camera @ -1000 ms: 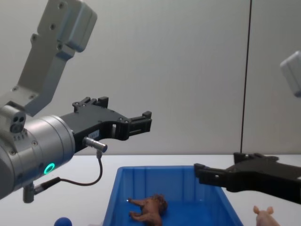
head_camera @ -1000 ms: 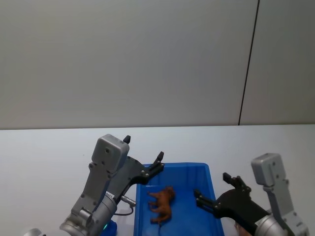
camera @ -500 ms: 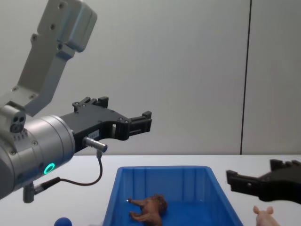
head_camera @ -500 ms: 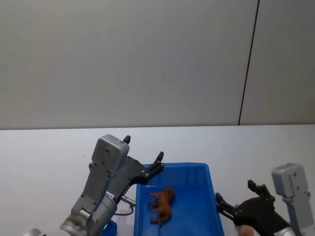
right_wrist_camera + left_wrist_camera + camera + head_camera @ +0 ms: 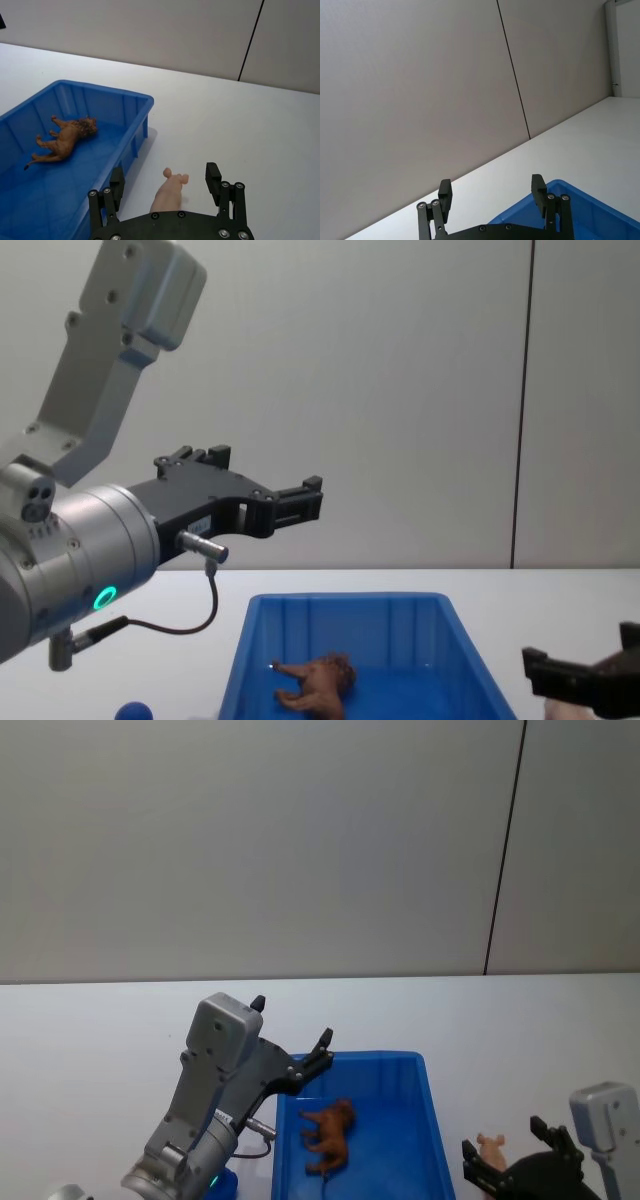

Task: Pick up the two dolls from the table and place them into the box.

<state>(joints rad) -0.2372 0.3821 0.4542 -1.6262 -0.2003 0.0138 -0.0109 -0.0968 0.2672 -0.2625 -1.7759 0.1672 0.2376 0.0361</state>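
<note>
I take this for the second pick. The brown doll (image 5: 65,140) lies on its side on the floor of the box (image 5: 100,88), so half the job looks done. The pink pig (image 5: 169,192) is on the table (image 5: 240,125), just beside the box's right wall and outside it, its snout pointing away from my wrist camera. I cannot tell whether it is standing or lying.

I have the right gripper (image 5: 165,172) low over the pig with its jaws spread wide, one finger on each side of the body, neither touching as far as I can see. I judge that width is there to clear the flanks, and the line along the pig's length should let the pads close across its narrow middle.

The left gripper (image 5: 491,181) hangs raised above the box's far left corner, jaws apart and holding nothing. I judge it is held high to leave the box mouth free for the drop. My one worry is the finger nearest the box, which has little room beside that wall
</note>
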